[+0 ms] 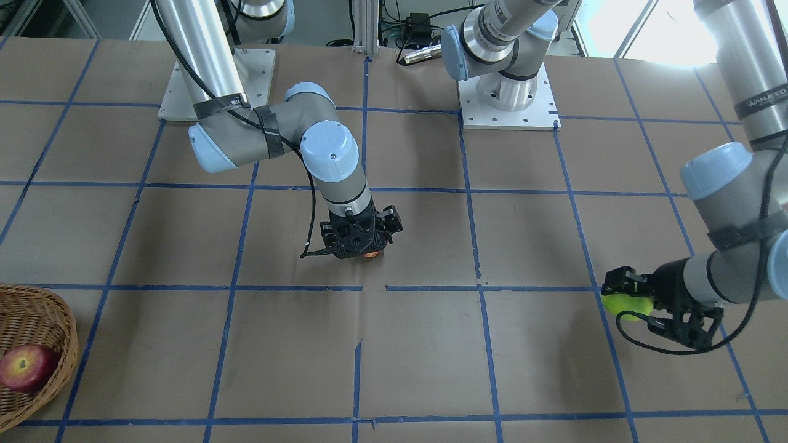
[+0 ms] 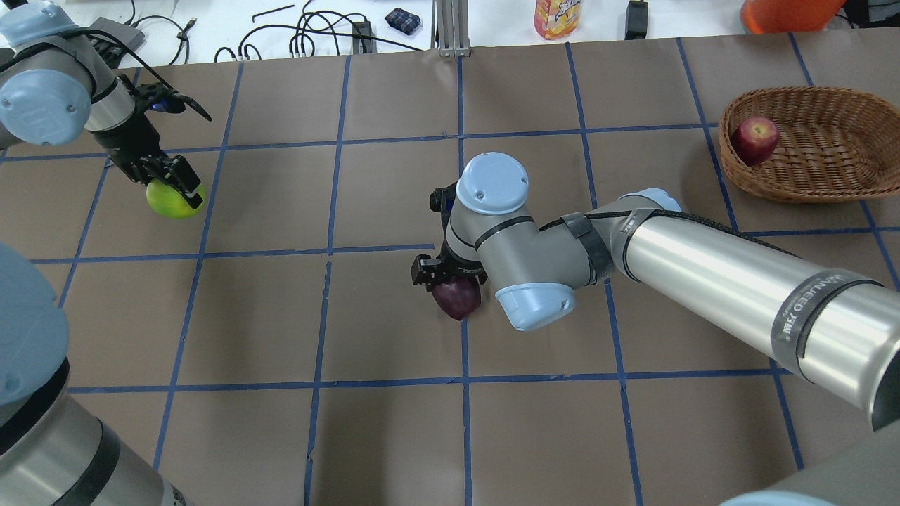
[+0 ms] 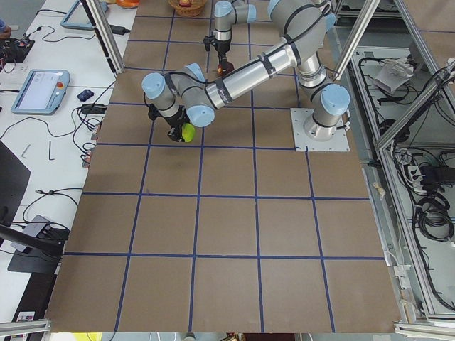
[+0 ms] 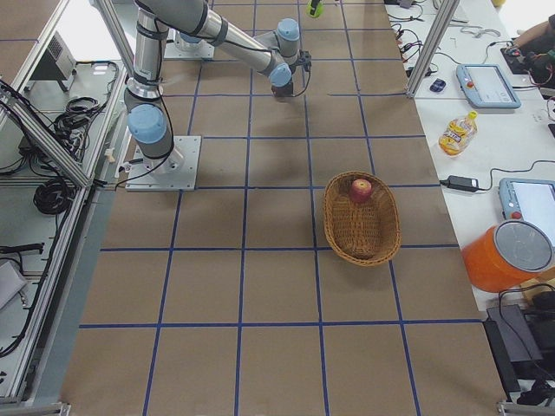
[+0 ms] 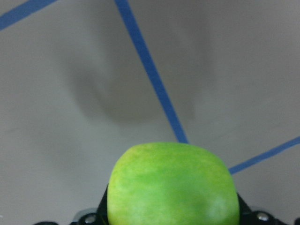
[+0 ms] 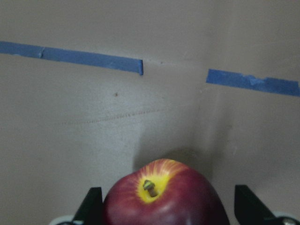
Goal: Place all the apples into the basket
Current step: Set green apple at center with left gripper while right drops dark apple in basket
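Observation:
My left gripper [image 2: 179,188] is shut on the lime-green apple [image 2: 165,200] and holds it just above the table at the far left; the apple fills the bottom of the left wrist view [image 5: 171,185]. My right gripper [image 2: 450,277] is open around the dark maroon apple [image 2: 457,299] near the table's middle, low over the paper. In the right wrist view the apple [image 6: 161,199] sits between both fingers [image 6: 93,206]. The wicker basket [image 2: 801,190] stands at the far right with the red apple [image 2: 754,139] inside, against its left wall.
The table is covered in brown paper with a blue tape grid. The arms' mounting plates [image 1: 511,114] are at the robot's side. A bottle [image 2: 555,17], cables and an orange container [image 2: 787,10] lie beyond the far edge.

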Motion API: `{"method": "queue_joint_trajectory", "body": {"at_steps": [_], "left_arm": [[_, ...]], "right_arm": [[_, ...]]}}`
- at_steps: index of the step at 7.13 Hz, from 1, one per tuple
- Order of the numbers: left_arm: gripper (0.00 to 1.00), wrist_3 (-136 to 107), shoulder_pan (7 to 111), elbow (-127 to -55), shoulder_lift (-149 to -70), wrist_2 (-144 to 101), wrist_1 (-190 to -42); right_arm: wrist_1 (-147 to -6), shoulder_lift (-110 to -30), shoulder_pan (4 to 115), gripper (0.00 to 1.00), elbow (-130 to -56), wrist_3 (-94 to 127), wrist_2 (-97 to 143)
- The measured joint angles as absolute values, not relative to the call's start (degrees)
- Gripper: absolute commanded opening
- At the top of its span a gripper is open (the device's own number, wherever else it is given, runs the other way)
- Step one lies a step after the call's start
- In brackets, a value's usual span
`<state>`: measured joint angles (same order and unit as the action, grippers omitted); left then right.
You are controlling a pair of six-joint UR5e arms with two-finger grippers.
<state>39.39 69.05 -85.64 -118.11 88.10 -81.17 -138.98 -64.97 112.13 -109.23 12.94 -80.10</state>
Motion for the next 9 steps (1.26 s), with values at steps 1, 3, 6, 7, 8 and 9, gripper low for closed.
{"method": "queue_joint_trajectory", "body": {"at_steps": [1, 3, 6, 7, 8, 9], "left_arm": [[0.0, 36.9, 70.0, -88.5, -116.1, 86.6, -81.4], [0.0, 29.1, 74.4, -92.1, -113.0, 85.3, -81.9], [0.0, 10.1, 86.8, -95.6, -110.1, 76.7, -80.6], [0.0, 1.7, 92.3, -96.5, -110.6, 75.7, -76.2], [0.0, -8.1, 98.5, -96.9, -112.0, 75.6, -69.5], [0.01, -16.7, 104.4, -97.3, -114.3, 75.7, -63.0]], "right_arm": [[-139.0, -64.8, 112.1, 0.36, -109.2, 12.8, -80.3], [-136.7, -65.4, 111.5, 0.29, -108.0, 12.5, -80.5], [-124.2, -70.6, 102.7, 0.27, -101.0, 8.2, -86.7], [-122.0, -71.5, 96.5, 0.25, -99.5, 3.3, -88.2], [-120.8, -72.0, 89.1, 0.23, -98.7, -4.8, -88.5], [-120.4, -71.8, 80.7, 0.22, -97.3, -14.3, -87.6]]}}
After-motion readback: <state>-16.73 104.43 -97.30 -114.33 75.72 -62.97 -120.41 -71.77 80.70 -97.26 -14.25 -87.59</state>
